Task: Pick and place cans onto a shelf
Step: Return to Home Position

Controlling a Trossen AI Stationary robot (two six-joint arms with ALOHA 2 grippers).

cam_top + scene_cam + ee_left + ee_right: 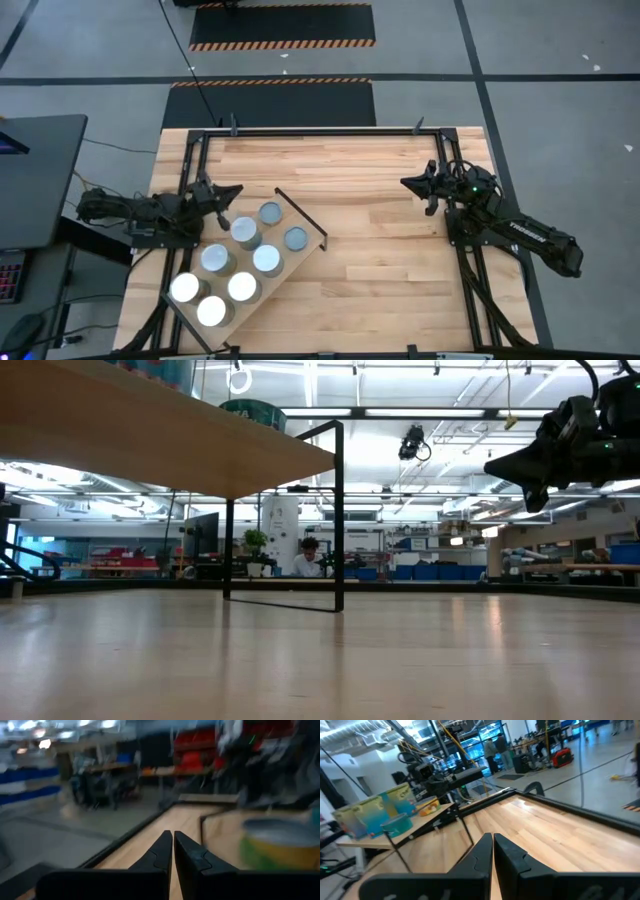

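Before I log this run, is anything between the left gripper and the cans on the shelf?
Nothing visible. The left gripper, shut and empty, hangs beside the shelf, and the nearest cans stand open to it. The right gripper waits across the table.

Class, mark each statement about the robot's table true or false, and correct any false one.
1. All eight cans stand on the shelf. True.
2. The left claw grips a can. False: its fingers are shut on nothing.
3. The right claw hangs over the shelf. False: it is over bare tabletop, well apart from the shelf.
4. No can lies on the tabletop. True.
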